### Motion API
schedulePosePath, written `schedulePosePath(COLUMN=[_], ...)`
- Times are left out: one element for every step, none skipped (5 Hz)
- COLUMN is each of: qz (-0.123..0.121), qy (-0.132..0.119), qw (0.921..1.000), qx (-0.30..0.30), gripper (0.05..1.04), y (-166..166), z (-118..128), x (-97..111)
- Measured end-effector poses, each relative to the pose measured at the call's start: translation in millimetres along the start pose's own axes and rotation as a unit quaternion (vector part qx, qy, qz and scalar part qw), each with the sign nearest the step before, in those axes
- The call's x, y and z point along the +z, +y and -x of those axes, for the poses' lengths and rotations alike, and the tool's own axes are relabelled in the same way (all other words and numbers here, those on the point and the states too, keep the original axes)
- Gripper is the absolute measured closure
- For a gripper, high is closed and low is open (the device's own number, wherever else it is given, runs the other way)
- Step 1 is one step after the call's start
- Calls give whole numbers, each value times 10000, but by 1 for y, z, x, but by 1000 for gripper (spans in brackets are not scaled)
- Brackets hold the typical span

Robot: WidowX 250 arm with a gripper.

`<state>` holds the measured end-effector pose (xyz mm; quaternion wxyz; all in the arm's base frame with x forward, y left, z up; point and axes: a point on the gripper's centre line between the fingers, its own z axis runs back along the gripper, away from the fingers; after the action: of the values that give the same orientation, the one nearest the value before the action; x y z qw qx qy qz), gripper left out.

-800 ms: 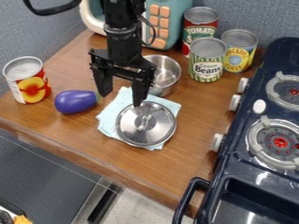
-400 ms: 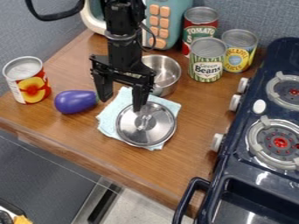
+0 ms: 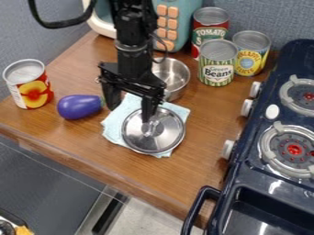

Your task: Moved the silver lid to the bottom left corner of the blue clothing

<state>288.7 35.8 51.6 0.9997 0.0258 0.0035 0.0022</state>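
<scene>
A cylindrical metal can (image 3: 27, 87) with a red-and-yellow label is set left of a glossy purple toy eggplant (image 3: 78, 107). The black two-finger gripper (image 3: 129, 111) is held, fingers spread, over a light-blue fabric cloth (image 3: 115, 125), whose lower right part is covered by a round silver metal lid (image 3: 154, 138).

Gray-blue walls (image 3: 279, 18), wooden counter (image 3: 202, 183), pale floor (image 3: 142, 218)

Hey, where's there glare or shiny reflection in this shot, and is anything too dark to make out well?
Camera view: bright glints on the metal lid and inside the steel pot; camera view: small white streaks of glare on the dark blue stove; camera view: the black tool is mostly dark, with little surface detail.
</scene>
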Motion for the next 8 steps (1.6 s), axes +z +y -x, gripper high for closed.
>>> schedulePosePath(qz=[-35,538,713,740,517,282,114,130], qy=[-112,-264,-34,37,68,108,173,119], qw=[9997,9974,9973,9972,9986,9995,9993,9994], qx=[-198,-389,-162,83,99,-85,-299,-293], gripper=[84,84,84,84,84,138,425,728], y=[-14,-20,-20,-12,-10,-12,-20,-21], z=[-4,-6,-5,-14,-17,-17,-18,-14], x=[0,-13,-30,-39,-40,-39,-37,-36])
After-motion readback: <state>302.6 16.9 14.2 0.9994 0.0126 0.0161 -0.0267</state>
